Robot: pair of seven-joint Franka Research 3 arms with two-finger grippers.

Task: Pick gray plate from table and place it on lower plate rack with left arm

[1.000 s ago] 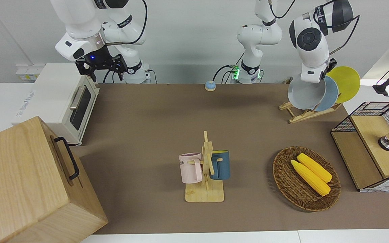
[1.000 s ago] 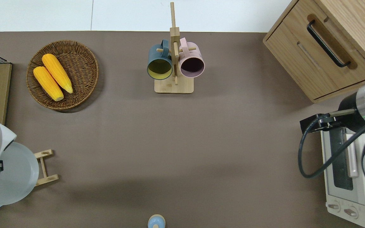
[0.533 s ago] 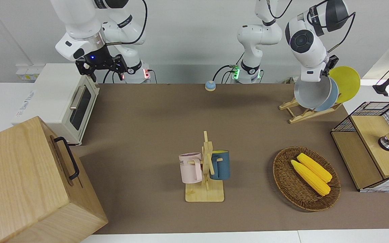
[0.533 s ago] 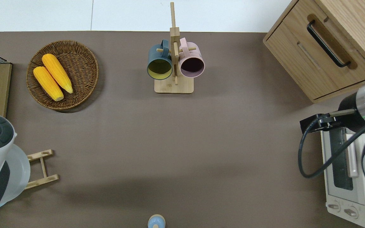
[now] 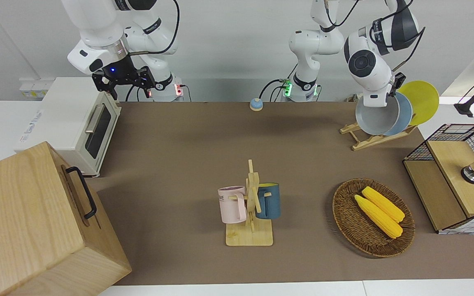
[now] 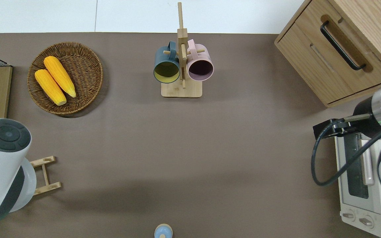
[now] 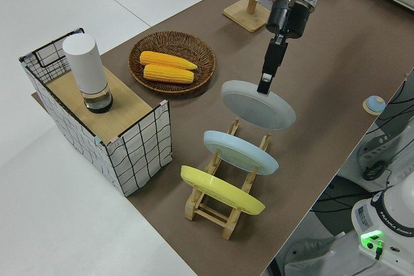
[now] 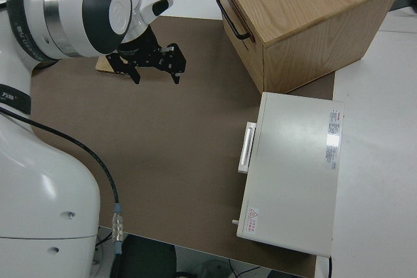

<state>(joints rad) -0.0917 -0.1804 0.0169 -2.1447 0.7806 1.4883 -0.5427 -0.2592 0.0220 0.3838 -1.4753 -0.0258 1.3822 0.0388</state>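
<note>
My left gripper point(image 7: 265, 84) is shut on the upper rim of the gray plate point(image 7: 259, 105). It holds the plate tilted over the end slot of the lower plate rack point(image 7: 213, 210) that lies nearest the table's middle, next to the light blue plate point(image 7: 240, 152). The plate's lower edge is at the rack's rails point(image 5: 368, 142); I cannot tell whether it touches them. In the front view the gray plate point(image 5: 376, 119) overlaps the blue one. In the overhead view the left arm hides most of the gray plate point(image 6: 29, 185). My right gripper point(image 8: 155, 68) is open and parked.
A yellow plate point(image 7: 222, 190) stands in the rack. A wicker basket point(image 5: 346, 218) holds two corn cobs. A mug stand point(image 5: 250, 230) with two mugs is mid-table. A wire basket point(image 5: 451, 131), a toaster oven point(image 5: 76, 119), a wooden cabinet point(image 5: 35, 222) and a small blue bell point(image 5: 256, 104) stand around.
The left arm has swung the gray plate down and in toward the blue plate, over the rack's end slot. The right arm has not moved.
</note>
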